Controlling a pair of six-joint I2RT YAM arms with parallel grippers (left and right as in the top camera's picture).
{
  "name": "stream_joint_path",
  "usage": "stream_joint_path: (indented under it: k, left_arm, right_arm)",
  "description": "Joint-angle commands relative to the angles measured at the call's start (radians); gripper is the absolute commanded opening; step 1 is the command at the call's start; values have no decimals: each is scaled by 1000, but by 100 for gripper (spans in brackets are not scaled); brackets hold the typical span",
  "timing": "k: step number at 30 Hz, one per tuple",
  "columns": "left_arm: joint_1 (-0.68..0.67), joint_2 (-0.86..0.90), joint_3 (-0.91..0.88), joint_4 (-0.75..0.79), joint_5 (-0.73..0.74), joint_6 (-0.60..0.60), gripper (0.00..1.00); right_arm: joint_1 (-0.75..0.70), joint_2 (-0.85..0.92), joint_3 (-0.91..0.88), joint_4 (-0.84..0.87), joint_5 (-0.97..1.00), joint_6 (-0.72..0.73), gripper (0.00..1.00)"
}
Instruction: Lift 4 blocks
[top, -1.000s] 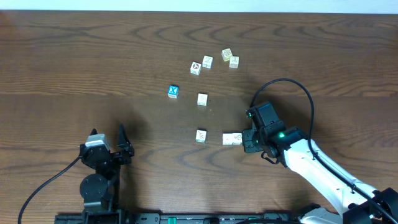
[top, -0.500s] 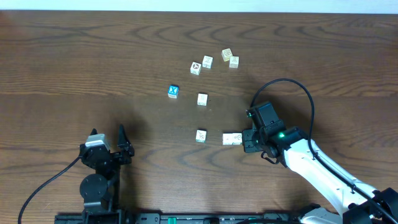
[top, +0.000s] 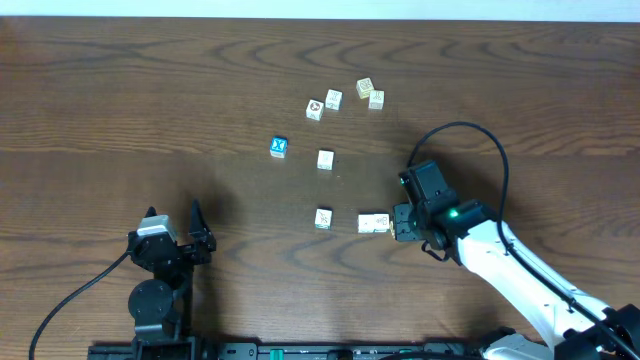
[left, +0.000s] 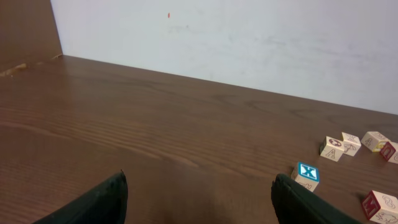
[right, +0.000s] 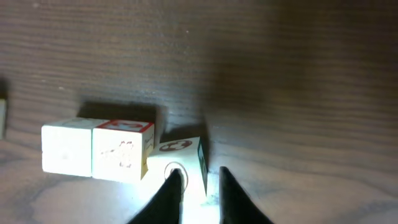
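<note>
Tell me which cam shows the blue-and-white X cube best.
Left wrist: the small blue-and-white wooden cube appears larger, its X face readable. Overhead shows the cube tiny, from above. Right wrist misses it.

Narrows right gripper (top: 392, 226): jaws down from wider spread to slim gap. Nudges gripper head slightly up and right in overhead view, slightly farther from end of block row. In right wrist view, now sits tight at near edge of dark-marked block (right: 186, 149), one tip overlapping its face. Cannot tell whether actually gripped.
</note>
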Motion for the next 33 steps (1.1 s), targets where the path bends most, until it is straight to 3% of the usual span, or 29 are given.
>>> stream_joint_path:
  k: [1, 4, 10, 22, 33]
  left_arm:
    - [4, -3, -16, -43, -12, -5, 75]
    - [4, -3, -16, -43, -12, -5, 74]
    - [4, -3, -16, -43, -12, -5, 74]
    - [4, -3, -16, -43, -12, -5, 75]
    - [4, -3, -16, -43, -12, -5, 74]
  right_arm:
    - [5, -44, 59, -52, 21, 7, 9]
    - [5, -65, 59, -107, 33, 16, 2]
    - [6, -69, 31, -222, 30, 56, 3]
    - [6, -69, -90, -81, -31, 59, 8]
    - [7, -12, -90, -29, -57, 56, 4]
